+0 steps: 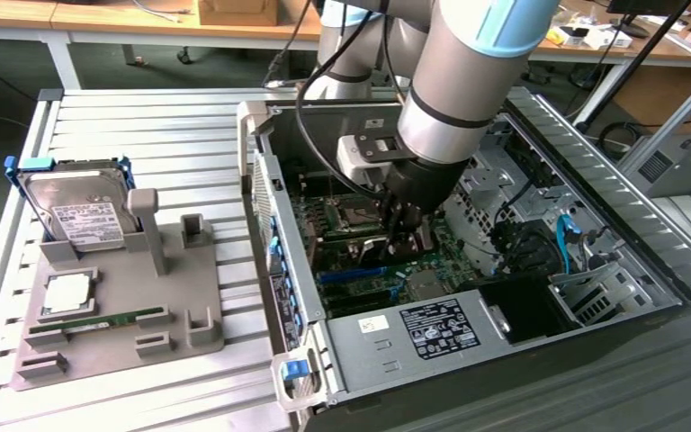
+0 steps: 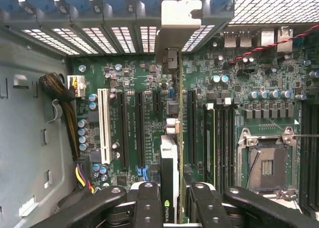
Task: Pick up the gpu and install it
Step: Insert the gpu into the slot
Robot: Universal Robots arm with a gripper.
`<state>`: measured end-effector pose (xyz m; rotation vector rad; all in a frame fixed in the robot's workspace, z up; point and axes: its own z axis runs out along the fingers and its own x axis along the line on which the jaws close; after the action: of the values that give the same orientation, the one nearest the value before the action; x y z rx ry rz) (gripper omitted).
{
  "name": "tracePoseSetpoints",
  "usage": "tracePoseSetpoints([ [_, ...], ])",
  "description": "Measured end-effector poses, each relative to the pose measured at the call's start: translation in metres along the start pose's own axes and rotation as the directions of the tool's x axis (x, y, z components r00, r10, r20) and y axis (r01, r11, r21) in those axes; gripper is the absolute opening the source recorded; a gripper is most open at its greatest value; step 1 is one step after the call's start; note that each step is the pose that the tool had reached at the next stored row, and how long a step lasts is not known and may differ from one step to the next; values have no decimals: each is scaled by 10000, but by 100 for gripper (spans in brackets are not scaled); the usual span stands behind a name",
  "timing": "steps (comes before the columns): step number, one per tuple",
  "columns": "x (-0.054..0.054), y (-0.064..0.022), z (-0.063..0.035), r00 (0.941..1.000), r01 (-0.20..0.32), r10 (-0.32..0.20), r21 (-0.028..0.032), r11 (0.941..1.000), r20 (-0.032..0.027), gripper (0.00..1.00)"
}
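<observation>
In the wrist view the gpu (image 2: 169, 153) shows edge-on, a thin dark card with a logo near my fingers and a silvery bracket (image 2: 180, 16) at its far end. My gripper (image 2: 171, 188) is opening around it, one black finger (image 2: 148, 198) on each side. The card runs along the long expansion slots of the green motherboard (image 2: 129, 78), and its bracket reaches the case's rear slot openings. Whether it sits in a slot I cannot tell. In the exterior view my gripper (image 1: 399, 236) is low inside the open computer case (image 1: 610, 180), over the motherboard (image 1: 358, 261).
A grey holder tray (image 1: 118, 297) on the exterior view's left carries a silver hard drive (image 1: 82, 211), a processor chip (image 1: 67, 292) and a green memory stick (image 1: 94, 322). The power supply (image 1: 417, 333) fills the case's near end. Beside the card are memory slots (image 2: 222, 138), a processor socket (image 2: 266, 161) and cables (image 2: 65, 108).
</observation>
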<state>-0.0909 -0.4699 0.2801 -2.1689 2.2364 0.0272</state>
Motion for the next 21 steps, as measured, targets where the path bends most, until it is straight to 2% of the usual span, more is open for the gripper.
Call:
tracePoseSetpoints([
  [8, -5, 15, 9, 10000, 1, -1, 4, 10000, -6, 27],
  [10, -4, 20, 24, 10000, 0, 0, 4, 10000, -51, 27],
  [13, -4, 20, 37, 9999, 1, -1, 7, 10000, -162, 27],
  [21, -3, 21, 56, 9999, -1, 1, 9, 10000, -167, 27],
])
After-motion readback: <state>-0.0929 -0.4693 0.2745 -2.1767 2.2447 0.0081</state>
